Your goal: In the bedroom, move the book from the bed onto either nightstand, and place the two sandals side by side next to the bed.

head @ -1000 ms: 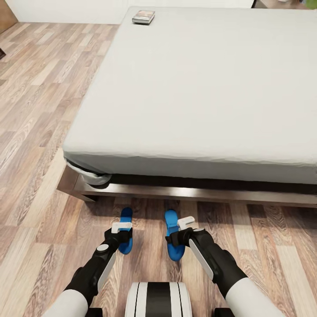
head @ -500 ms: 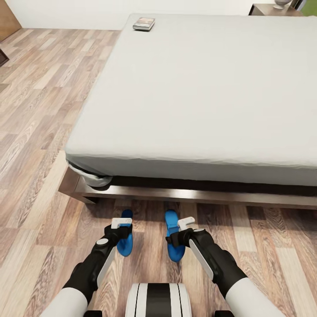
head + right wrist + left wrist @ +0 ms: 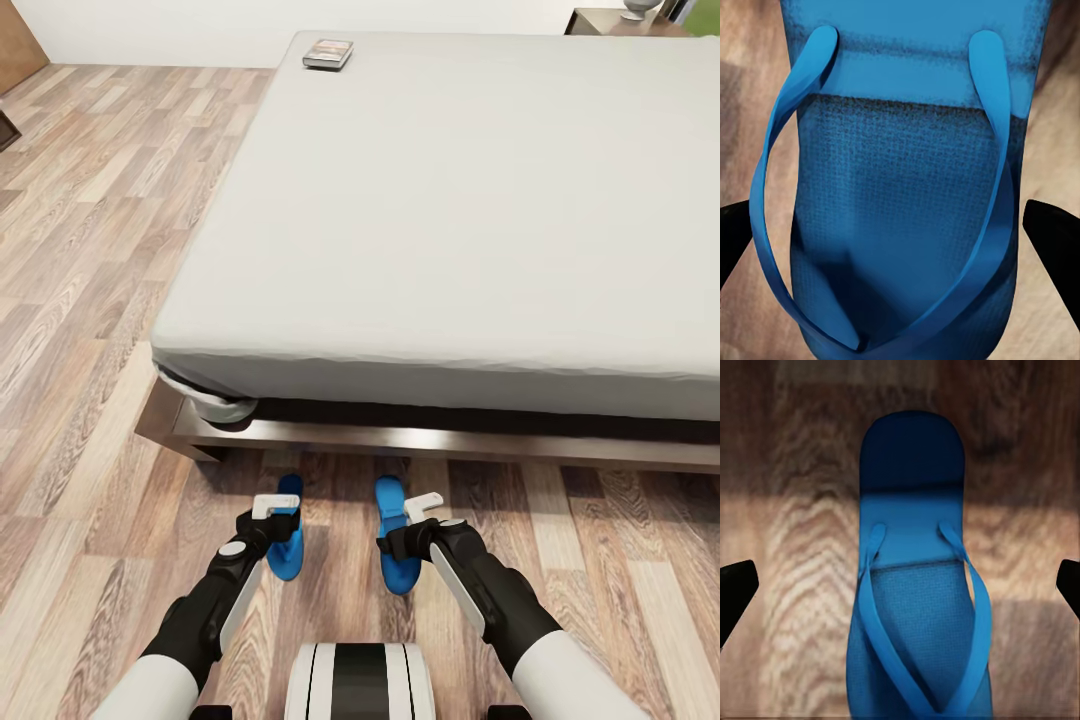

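Observation:
Two blue sandals are just in front of the bed's dark frame, the left sandal (image 3: pixel 288 545) on the wood floor and the right sandal (image 3: pixel 394 560) in my right gripper, about a hand-width apart and parallel. My left gripper (image 3: pixel 272 527) hangs over the left sandal (image 3: pixel 916 607), open, its fingertips (image 3: pixel 735 592) wide on either side. Closed on the right sandal (image 3: pixel 896 202) is my right gripper (image 3: pixel 403 540), holding it, with fingertips (image 3: pixel 1054 236) outside the straps. The book (image 3: pixel 327 53) lies at the far left corner of the bed (image 3: pixel 450 200).
A dark wooden nightstand (image 3: pixel 605 20) stands beyond the bed's far right corner. Open plank floor (image 3: pixel 90 250) stretches along the bed's left side. A brown door edge (image 3: pixel 18 35) shows at the far left. My base (image 3: pixel 360 680) sits just behind the sandals.
The head camera has tilted, so the whole picture has slid down a little. My left gripper has stayed over the left sandal's strap. The right gripper and both sandals have stayed put.

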